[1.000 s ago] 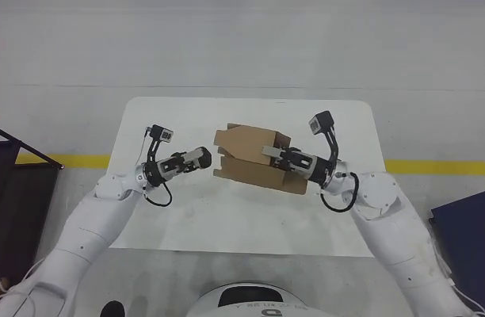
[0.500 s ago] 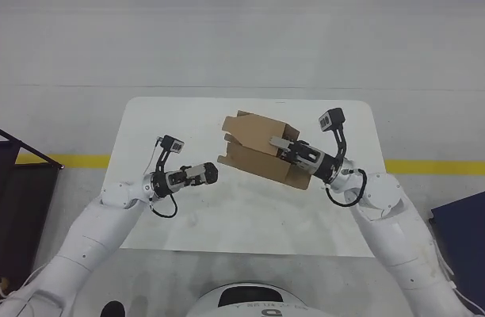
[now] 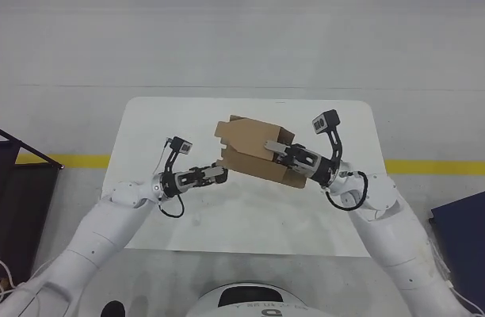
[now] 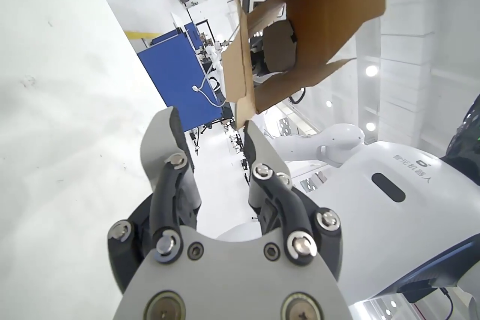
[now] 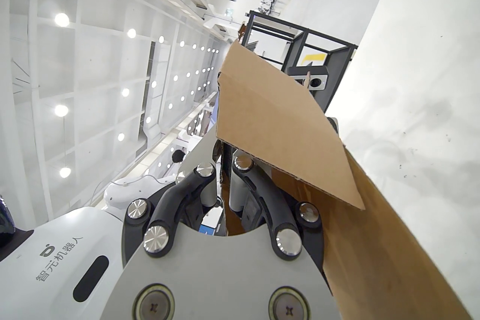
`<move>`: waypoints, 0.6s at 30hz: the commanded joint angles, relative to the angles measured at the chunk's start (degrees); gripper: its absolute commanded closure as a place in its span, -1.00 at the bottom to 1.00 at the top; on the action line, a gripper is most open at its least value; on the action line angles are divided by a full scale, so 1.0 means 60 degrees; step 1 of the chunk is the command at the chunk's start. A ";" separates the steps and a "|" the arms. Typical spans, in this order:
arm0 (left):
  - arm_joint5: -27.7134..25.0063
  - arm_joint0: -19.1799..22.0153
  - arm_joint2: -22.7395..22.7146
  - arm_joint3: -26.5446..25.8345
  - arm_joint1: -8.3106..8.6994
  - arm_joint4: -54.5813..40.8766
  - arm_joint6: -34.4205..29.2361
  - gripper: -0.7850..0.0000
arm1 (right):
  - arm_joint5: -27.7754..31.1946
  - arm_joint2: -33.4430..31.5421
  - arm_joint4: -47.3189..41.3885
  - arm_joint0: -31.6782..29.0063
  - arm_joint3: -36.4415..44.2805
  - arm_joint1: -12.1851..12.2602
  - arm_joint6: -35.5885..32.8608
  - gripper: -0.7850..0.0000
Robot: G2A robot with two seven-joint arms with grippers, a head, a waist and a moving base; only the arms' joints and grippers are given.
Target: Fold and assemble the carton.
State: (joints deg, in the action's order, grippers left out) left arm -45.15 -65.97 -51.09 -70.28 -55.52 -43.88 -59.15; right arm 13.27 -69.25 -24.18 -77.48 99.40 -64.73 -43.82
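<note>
The carton [image 3: 254,149] is in the upper middle of the top view, held up above the white surface [image 3: 227,218] and tilted. Its open end, with loose flaps, is turned to the left of the frame. The right gripper [image 3: 276,150] comes in from the right side, and its fingers [image 3: 272,146] pinch one cardboard wall of the carton between them. The left gripper [image 3: 219,171] is just below and left of the carton, beside the lower flap. Its fingers are spread apart with nothing between them. A corner of the flap is right at one fingertip, but I cannot tell if it touches
</note>
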 commanded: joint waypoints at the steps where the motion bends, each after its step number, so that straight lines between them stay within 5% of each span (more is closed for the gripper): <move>1: -0.0075 0.0055 0.0050 0.0056 -0.0027 -0.0010 0.0077 0.51 | -0.0008 0.0063 0.0112 0.0020 0.0004 -0.0007 0.0022 1.00; 12: -0.0355 0.0065 -0.0085 -0.0235 -0.0033 -0.0578 0.0356 0.95 | -0.0133 0.0305 0.0510 0.0045 -0.0091 -0.0029 0.0007 1.00; 18: -0.0409 0.0005 -0.0118 -0.0298 -0.0014 -0.0538 0.0410 0.99 | -0.0191 0.0416 0.0895 0.0033 -0.0081 -0.0040 0.0185 1.00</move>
State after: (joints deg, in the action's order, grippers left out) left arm -47.55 -65.93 -51.83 -72.07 -55.61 -47.21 -56.75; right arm 12.20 -66.80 -19.19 -77.28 98.88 -64.97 -42.82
